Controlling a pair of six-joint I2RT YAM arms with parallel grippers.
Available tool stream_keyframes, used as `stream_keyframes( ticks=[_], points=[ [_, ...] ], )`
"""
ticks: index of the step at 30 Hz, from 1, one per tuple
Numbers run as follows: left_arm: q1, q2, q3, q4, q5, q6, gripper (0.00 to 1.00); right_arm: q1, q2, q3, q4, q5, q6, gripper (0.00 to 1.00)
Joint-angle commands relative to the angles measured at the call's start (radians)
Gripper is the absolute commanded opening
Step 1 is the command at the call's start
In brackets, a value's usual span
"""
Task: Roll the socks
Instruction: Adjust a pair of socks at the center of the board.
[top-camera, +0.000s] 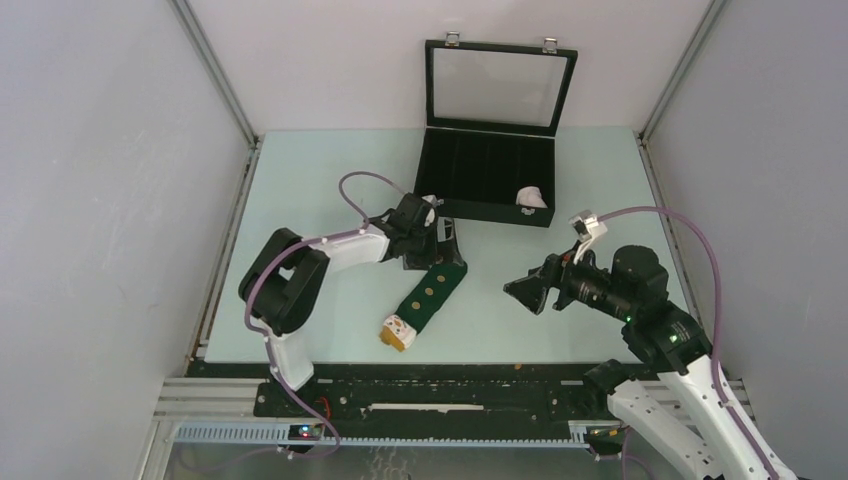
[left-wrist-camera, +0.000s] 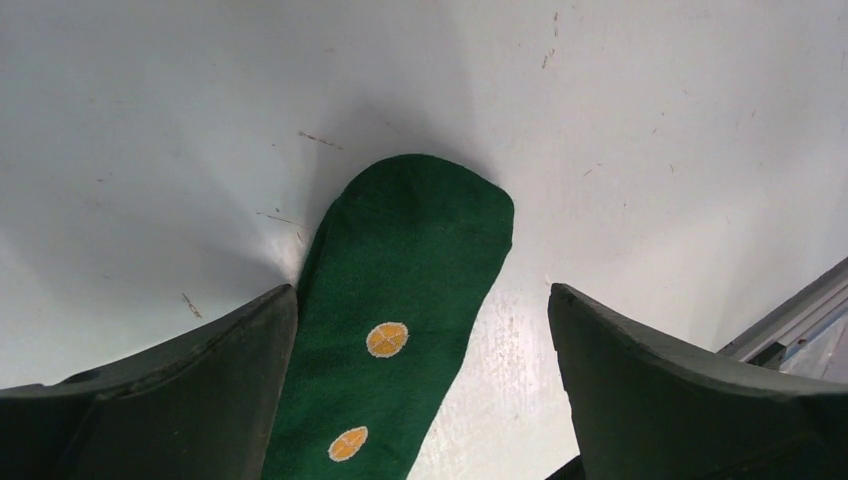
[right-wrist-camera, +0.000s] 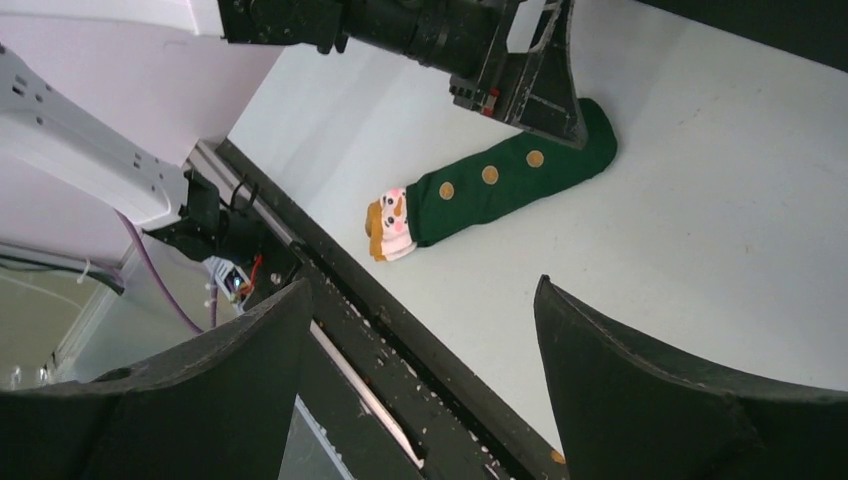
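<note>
Left pincer (left-wrist-camera: 420, 292), spread wide, straddles the flat dark green sock (right-wrist-camera: 500, 185) with orange dots and snowman-face end.

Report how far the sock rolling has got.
Done: perhaps one; a white bundle sits in the black case, too small to confirm. In hand: the open left gripper straddles the plain end of the green sock. Left: that sock lies flat, unrolled. The right gripper hangs open, empty.
</note>
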Motion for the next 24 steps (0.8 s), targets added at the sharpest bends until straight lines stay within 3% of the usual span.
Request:
stream_keyframes(
  ticks=[1,11,18,24],
  points=[
    [-0.005,-0.058,-0.005,-0.028,-0.028,-0.006,1.00,0.038,0.021,0.000,-0.007,-0.020,-0.051,0.88],
    [0.018,-0.367,0.002,-0.215,-0.203,0.061,1.00,0.234,0.113,0.000,0.021,0.087,-0.081,0.83],
    [0.046,-0.659,-0.014,-0.373,-0.398,0.134,1.00,0.554,0.272,0.000,0.111,0.338,-0.190,0.76],
    [0.050,-0.924,-0.054,-0.455,-0.528,0.192,1.00,0.702,0.435,0.021,0.233,0.400,-0.282,0.74]
  ],
)
